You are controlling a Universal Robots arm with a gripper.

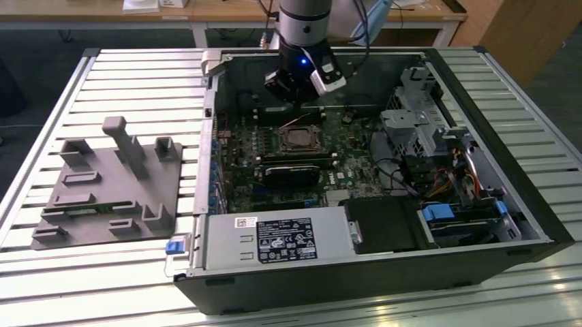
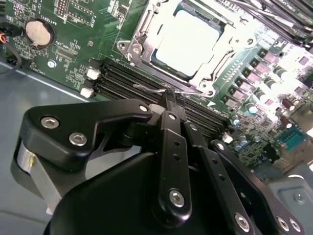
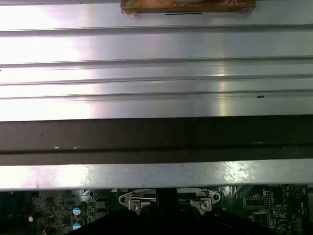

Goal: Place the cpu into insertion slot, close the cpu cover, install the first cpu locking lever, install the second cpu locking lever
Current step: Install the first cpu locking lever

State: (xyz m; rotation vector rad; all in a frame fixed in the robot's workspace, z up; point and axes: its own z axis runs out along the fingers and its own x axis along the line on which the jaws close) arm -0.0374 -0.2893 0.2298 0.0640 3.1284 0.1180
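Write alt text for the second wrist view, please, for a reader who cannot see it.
A black gripper, its tips together, is at a thin wire lever on a green circuit board. Beyond it, a silver chip lies framed by a metal cover.

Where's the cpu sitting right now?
In the second wrist view the cpu lies on the green motherboard, framed by the cpu cover, right beside the black memory slots.
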